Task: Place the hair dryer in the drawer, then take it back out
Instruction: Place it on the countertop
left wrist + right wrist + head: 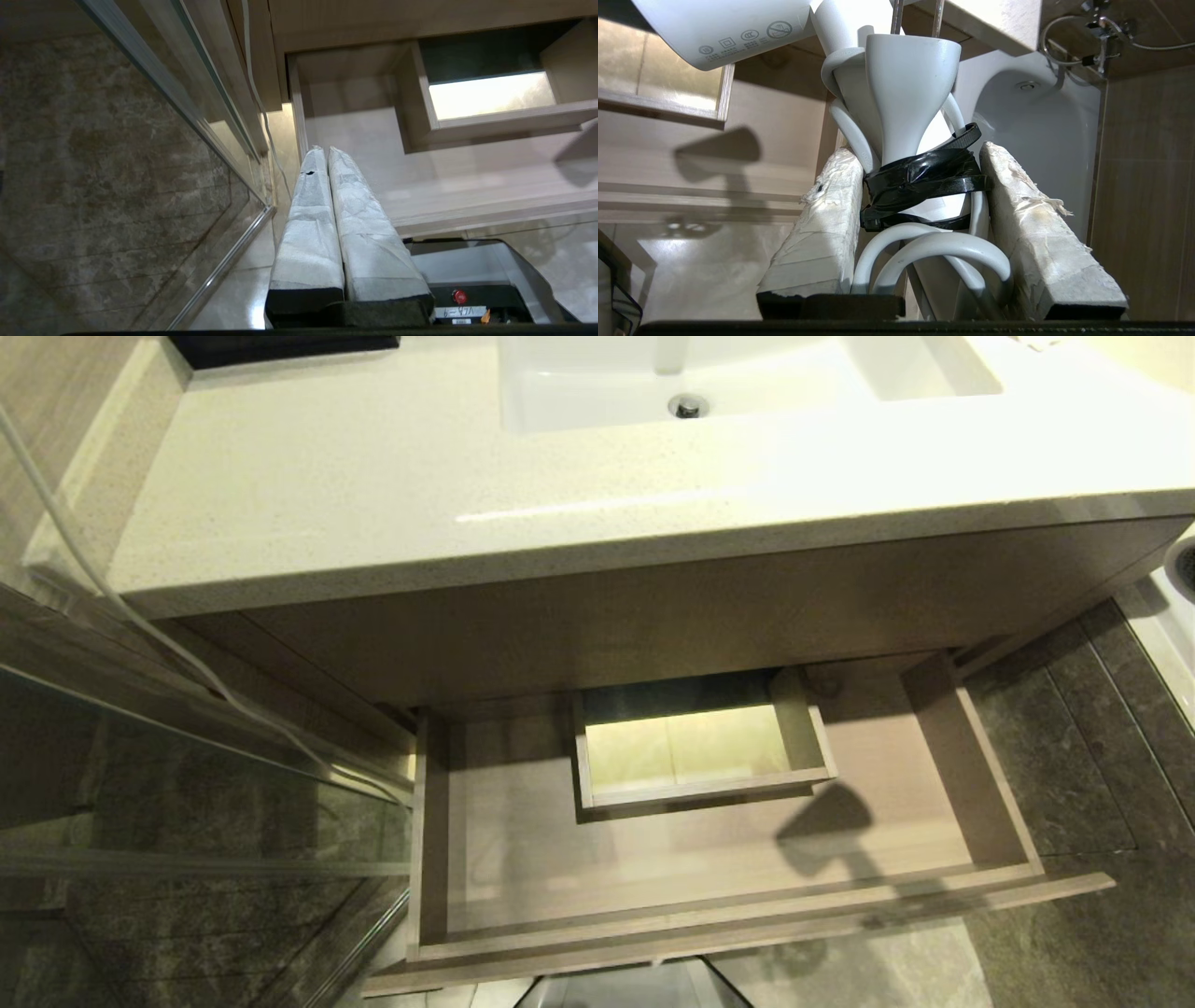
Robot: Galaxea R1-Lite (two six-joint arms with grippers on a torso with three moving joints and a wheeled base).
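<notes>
A: Left side first?
B: One left gripper [327,151], padded fingers pressed together, nothing between them, beside the left edge of the drawer [709,905].
A: Drawer count?
B: One, pulled out under the vanity counter [392,495]. One boxed cut-out [700,751] inside. No dryer in it (only its shadow on the drawer floor).
A: Right?
B: One right gripper [920,154] clamped on the one hair dryer [906,93] by its handle, cord [924,247] taped with black tape [924,179], held above the drawer's right end.
</notes>
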